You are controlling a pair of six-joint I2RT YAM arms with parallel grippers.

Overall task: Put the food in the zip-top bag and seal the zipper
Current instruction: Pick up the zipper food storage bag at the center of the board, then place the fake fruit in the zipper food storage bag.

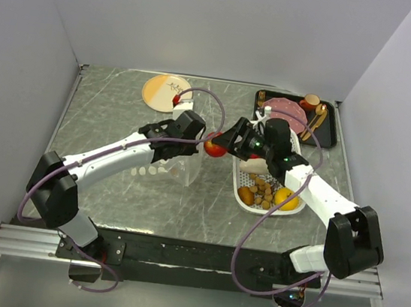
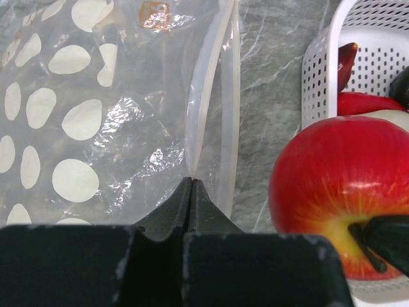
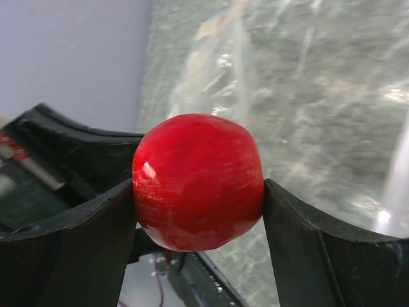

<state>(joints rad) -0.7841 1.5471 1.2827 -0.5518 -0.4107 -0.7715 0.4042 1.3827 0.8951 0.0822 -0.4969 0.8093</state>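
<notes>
Grey marbled tabletop [image 1: 120, 112]: left gripper [image 2: 192, 192] pinches the mouth edge of clear dotted plastic bag [image 2: 83, 115]; right gripper [image 1: 231, 143] clasps glossy red toy apple [image 1: 214, 149]. Advisable: centre over opening, release inside.

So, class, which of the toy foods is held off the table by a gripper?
The red apple, clamped in the right gripper; the yellow fruit, brown oval and nuts lie in the white basket.
</notes>
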